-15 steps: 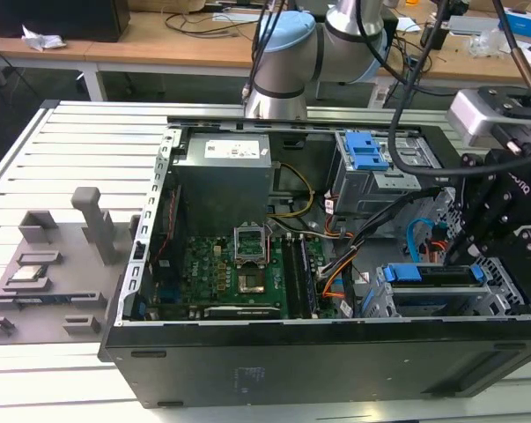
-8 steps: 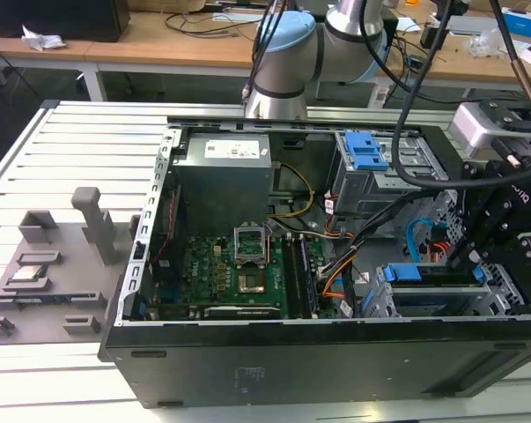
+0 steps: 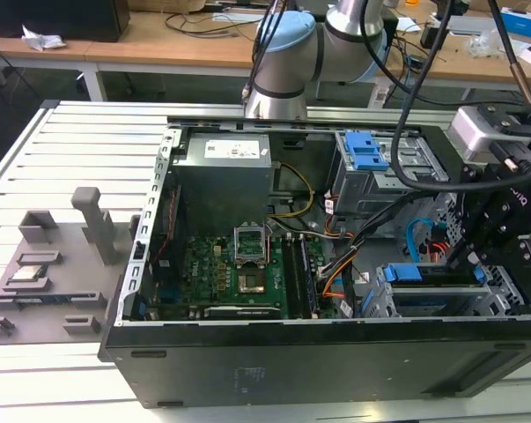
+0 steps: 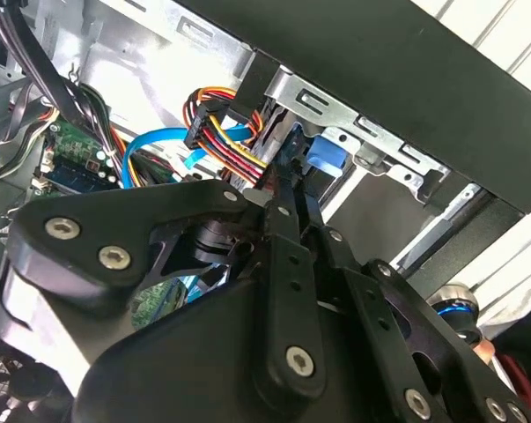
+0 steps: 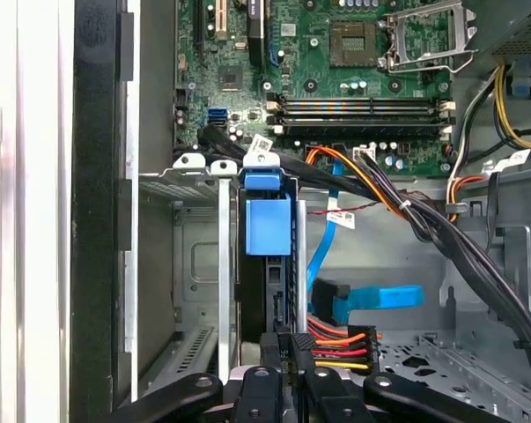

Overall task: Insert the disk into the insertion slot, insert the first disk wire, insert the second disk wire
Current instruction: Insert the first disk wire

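Since the disk (image 5: 263, 282) stood on edge between the silver rails of the insertion slot (image 5: 195, 264), its blue tab at the slot's end nearest the motherboard (image 5: 335, 88), any tilt from the gripper (image 5: 284, 342) could, I judged, have jammed the carrier against those rails. The jaws were drawn nearly together at the slot's opposite end and seemed to pinch the disk's edge. The connector with red, orange and yellow wires (image 5: 340, 345) lay just beside the slot, close against the gripper, and the blue flat cable (image 5: 371, 298) hung near it; either could have snagged. The gripper's own body hid the contact itself, and how deep the disk sat in the slot could not be made out.
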Robot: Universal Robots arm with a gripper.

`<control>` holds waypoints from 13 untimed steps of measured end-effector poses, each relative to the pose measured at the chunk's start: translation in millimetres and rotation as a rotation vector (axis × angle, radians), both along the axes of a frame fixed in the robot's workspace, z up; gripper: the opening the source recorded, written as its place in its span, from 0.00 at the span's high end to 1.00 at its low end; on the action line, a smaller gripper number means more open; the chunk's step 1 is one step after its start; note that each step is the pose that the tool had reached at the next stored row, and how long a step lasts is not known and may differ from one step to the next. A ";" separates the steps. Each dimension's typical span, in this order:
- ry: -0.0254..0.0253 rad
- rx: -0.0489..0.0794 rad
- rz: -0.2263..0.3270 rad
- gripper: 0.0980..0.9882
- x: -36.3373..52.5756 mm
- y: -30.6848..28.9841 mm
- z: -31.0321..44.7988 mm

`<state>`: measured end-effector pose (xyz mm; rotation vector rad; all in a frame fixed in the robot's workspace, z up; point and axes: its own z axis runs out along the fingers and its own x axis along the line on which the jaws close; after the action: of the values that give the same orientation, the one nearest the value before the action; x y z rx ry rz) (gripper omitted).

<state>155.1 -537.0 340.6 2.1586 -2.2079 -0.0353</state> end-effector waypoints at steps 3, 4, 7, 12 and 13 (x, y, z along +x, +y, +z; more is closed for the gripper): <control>0.0000 0.000 0.000 0.93 -0.1 -0.1 -2.7; 0.0000 0.000 0.000 0.93 -0.1 0.0 -2.8; 0.0000 0.000 0.000 0.91 -0.1 0.0 -3.0; 0.0000 0.000 0.000 0.84 -0.1 0.0 4.5; 0.0000 0.000 0.000 0.84 -0.1 0.1 7.5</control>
<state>155.0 -536.9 348.1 2.1585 -2.2082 -0.0355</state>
